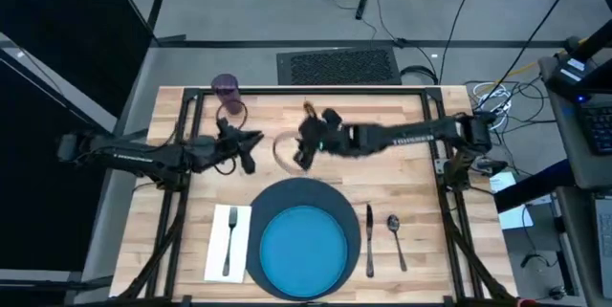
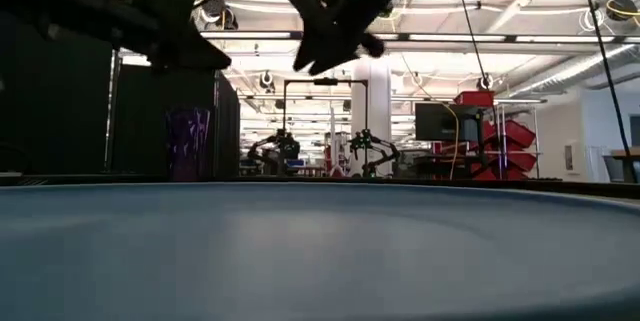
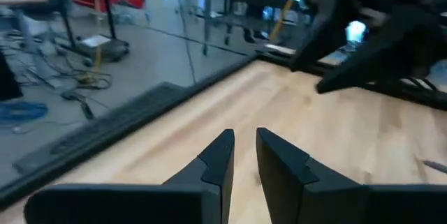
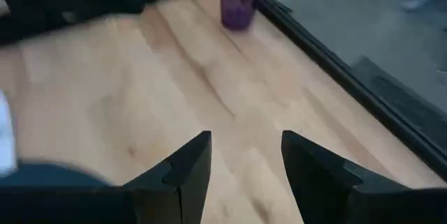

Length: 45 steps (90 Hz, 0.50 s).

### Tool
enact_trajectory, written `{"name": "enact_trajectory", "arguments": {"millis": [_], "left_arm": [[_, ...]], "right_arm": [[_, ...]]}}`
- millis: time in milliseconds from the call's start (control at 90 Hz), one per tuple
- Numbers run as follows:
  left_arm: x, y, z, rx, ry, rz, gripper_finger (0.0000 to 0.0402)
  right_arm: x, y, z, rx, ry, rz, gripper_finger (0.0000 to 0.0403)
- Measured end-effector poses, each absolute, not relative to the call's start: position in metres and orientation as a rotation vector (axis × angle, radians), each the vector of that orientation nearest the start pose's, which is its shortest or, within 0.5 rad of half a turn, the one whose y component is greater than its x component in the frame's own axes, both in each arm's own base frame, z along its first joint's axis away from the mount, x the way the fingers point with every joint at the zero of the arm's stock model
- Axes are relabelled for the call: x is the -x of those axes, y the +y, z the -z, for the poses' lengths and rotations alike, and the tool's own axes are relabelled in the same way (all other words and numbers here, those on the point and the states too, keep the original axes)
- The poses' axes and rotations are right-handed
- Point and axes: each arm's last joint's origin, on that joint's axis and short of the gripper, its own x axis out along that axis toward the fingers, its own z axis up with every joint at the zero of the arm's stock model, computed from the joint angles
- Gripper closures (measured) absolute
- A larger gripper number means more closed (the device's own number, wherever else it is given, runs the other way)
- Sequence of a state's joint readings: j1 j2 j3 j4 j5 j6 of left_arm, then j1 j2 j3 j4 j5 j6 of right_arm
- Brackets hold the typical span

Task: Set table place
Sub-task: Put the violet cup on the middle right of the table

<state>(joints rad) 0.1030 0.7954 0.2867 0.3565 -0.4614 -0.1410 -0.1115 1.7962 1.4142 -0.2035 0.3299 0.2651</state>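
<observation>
We see the table carrying a slate-blue round mat with a bright blue plate on it; the plate holds nothing. A white napkin lies just left of the mat, with 1 fork on top. A knife and spoon lie to the mat's right. The purple cup stands at the far left corner, contents unclear. The left gripper hangs over bare wood, fingers narrowly parted. The right gripper hovers mid-table, fingers spread, holding nothing.
</observation>
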Motion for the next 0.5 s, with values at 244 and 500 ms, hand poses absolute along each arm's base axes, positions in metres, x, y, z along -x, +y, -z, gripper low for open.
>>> {"name": "enact_trajectory", "arguments": {"millis": [244,500], "left_arm": [[-0.133,0.049,-0.231,0.117,0.005,-0.725,0.0355],[-0.120,0.076,-0.251,0.234,0.005,-0.924,0.0355]], "right_arm": [[-0.404,-0.124,-0.284,-0.336,0.325,0.402,0.0243],[-0.404,-0.176,-0.281,-0.445,0.279,0.339,0.0243]]}}
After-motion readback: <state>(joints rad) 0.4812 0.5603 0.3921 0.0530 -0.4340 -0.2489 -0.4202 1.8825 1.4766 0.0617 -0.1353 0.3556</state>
